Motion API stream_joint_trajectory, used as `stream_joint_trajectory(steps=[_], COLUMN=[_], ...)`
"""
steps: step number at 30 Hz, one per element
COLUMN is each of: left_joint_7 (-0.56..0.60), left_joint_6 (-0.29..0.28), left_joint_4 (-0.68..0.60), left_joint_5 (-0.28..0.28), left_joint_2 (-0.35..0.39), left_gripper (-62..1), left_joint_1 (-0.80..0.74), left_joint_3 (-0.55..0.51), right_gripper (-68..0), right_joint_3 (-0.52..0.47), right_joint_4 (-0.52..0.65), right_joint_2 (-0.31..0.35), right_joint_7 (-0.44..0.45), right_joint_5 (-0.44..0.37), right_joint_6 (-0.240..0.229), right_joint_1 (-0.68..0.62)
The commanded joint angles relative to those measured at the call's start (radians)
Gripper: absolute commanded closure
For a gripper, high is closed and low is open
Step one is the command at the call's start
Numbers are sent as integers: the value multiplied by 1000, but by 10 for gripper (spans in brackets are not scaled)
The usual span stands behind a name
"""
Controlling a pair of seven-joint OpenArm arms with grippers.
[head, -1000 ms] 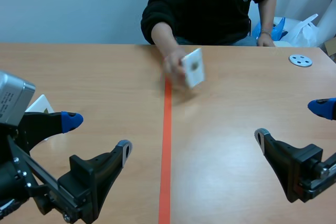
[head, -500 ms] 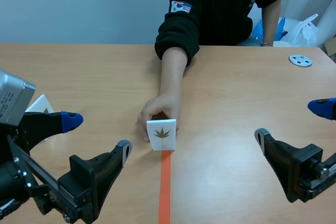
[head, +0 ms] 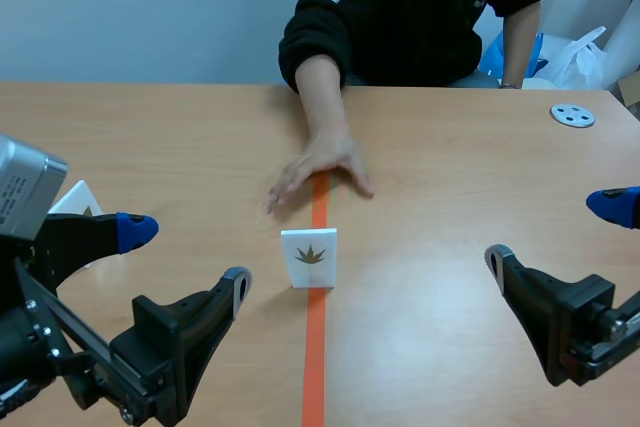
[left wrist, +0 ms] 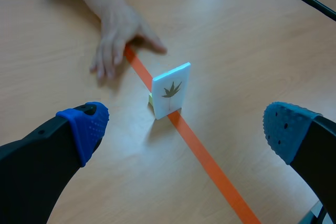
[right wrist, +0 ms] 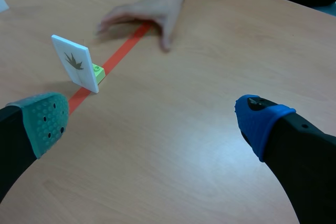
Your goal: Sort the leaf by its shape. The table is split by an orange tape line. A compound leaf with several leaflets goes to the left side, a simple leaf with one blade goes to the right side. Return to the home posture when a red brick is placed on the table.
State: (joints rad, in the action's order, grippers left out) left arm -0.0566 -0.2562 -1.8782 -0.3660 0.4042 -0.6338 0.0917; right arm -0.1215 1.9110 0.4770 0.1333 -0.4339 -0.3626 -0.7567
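A white card (head: 309,258) printed with a brown leaf stands upright on the orange tape line (head: 316,357), a little tilted back. The leaf has several pointed parts fanning from one stem. The card (left wrist: 171,88) is ahead of my open left gripper (left wrist: 184,129), with a small green brick (left wrist: 150,98) behind its base. From the right wrist, the card (right wrist: 76,62) and green brick (right wrist: 98,70) lie ahead and to one side of my open right gripper (right wrist: 152,119). In the scene view, the left gripper (head: 186,255) and right gripper (head: 553,232) flank the card, both holding nothing.
A person's hand (head: 320,169) lies flat on the table just beyond the card, over the tape line. Another white card (head: 78,199) stands behind my left arm. A grey disc (head: 572,115) lies at the far right, with plastic bags (head: 570,55) beyond the table edge.
The person brought the card down, stood it on the tape line, let go and drew the hand back toward the far side. Neither arm has moved.
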Motion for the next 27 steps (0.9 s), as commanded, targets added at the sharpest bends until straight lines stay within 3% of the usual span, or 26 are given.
stream_joint_trajectory(steps=[1,5,11,20,27], left_joint_7=[6,4,8,42,123], left_joint_6=[-2,-2,-48,-74,-80], left_joint_4=[-2,4,84,294,461], left_joint_5=[-3,69,118,129,183], left_joint_2=[-2,-2,-2,-5,-10], left_gripper=[-623,-623,-623,-623,-623], left_joint_1=[3,13,77,239,373], left_joint_3=[-2,-2,0,53,162], right_gripper=[-679,-679,-679,-679,-679], right_joint_3=[-2,-2,-2,-2,-2], right_joint_4=[14,14,14,14,14], right_joint_2=[10,10,11,11,10], right_joint_7=[15,14,14,15,15], right_joint_5=[-7,-7,-7,-7,-7], right_joint_6=[0,0,0,0,0], right_joint_1=[12,12,12,12,12])
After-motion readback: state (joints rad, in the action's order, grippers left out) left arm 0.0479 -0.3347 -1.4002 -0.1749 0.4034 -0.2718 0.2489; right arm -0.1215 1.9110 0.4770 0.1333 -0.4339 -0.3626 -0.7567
